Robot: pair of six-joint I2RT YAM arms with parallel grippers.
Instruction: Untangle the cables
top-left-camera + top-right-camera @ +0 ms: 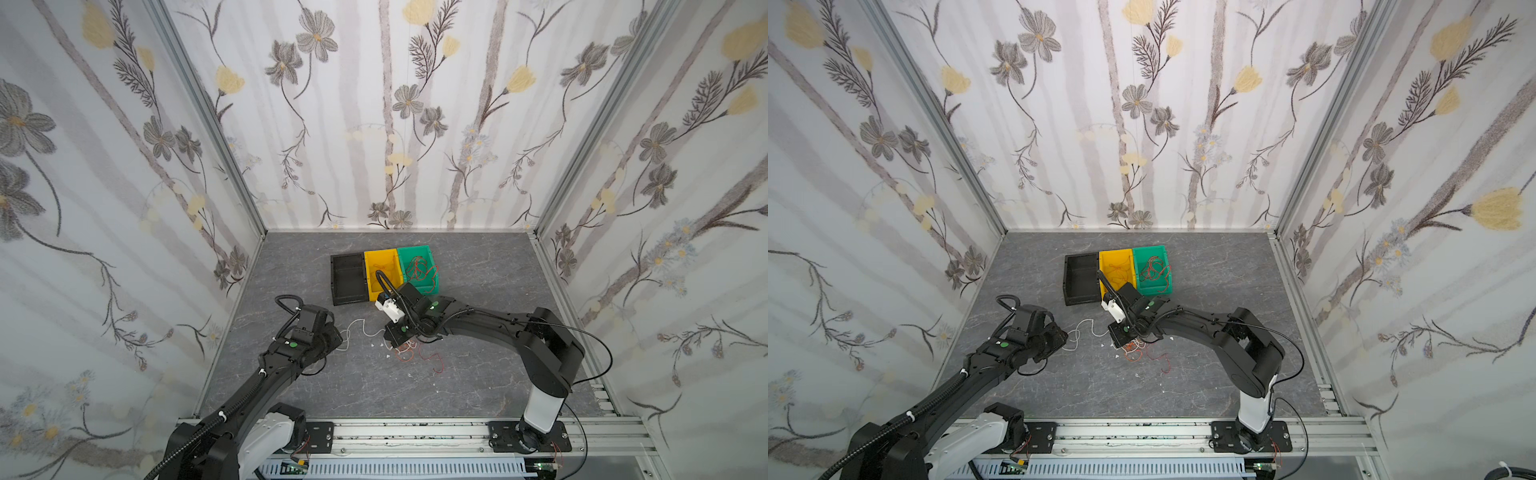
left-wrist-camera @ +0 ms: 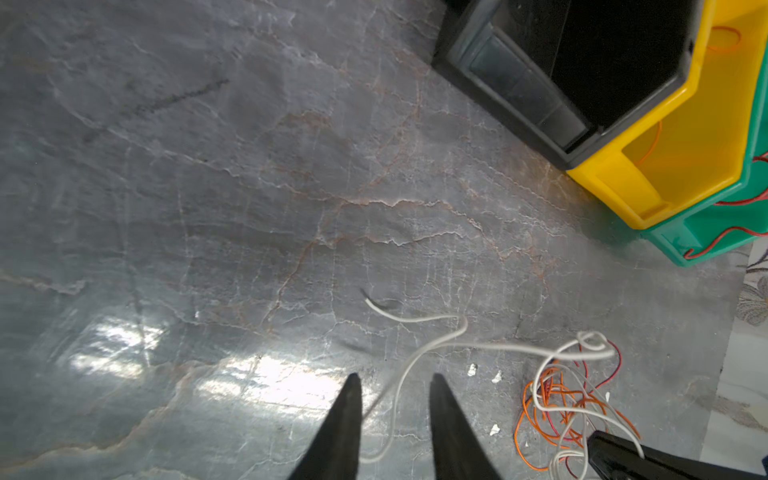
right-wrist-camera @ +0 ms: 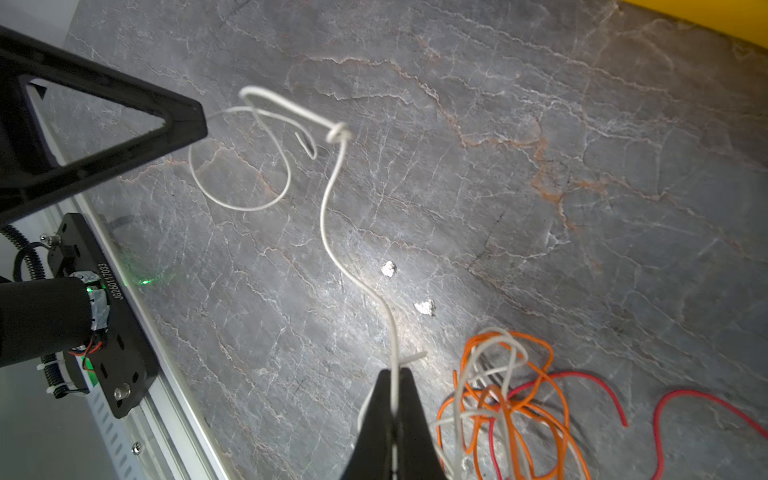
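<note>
Cables (image 3: 511,399) here are skinny floppy wires in orange, white and red, basically no weight and zero stiffness, so I'd expect them to drape and drag whatever they're looped through rather than push anywhere. My guess is the insulation is a bit slick, so a pinch needs to land square across a strand and close fully. You'd want a free run or an end, not the middle of the nest, otherwise pulling just cinches it tighter. The main nest sits on the grey marble-look table (image 1: 478,270) just beside the right gripper (image 3: 395,372), with a loose red cable (image 3: 681,392) snaking off next to it. More red ones (image 1: 422,268) are piled in the green bin (image 1: 413,250), and a few orange ones (image 1: 1119,266) lie in the yellow bin (image 1: 380,252). A black bin (image 1: 347,256) sits next to that, all three in a row toward the back wall. One white cable (image 3: 328,245) runs from the nest area across the table toward the left arm, with a small knot (image 3: 338,134) partway along and a loop beyond it. The right gripper is clamped tight on that white cable close to the nest, strand coming straight out between the tips. Over on the other side, the left gripper (image 2: 395,376) is partly open, fingers clearly apart. The far stretch of the white cable runs through the gap without being pinched, and I can't tell whether it brushes a finger. That knot looks like the bit to work on, and it'll likely tighten if both ends get yanked.
</note>
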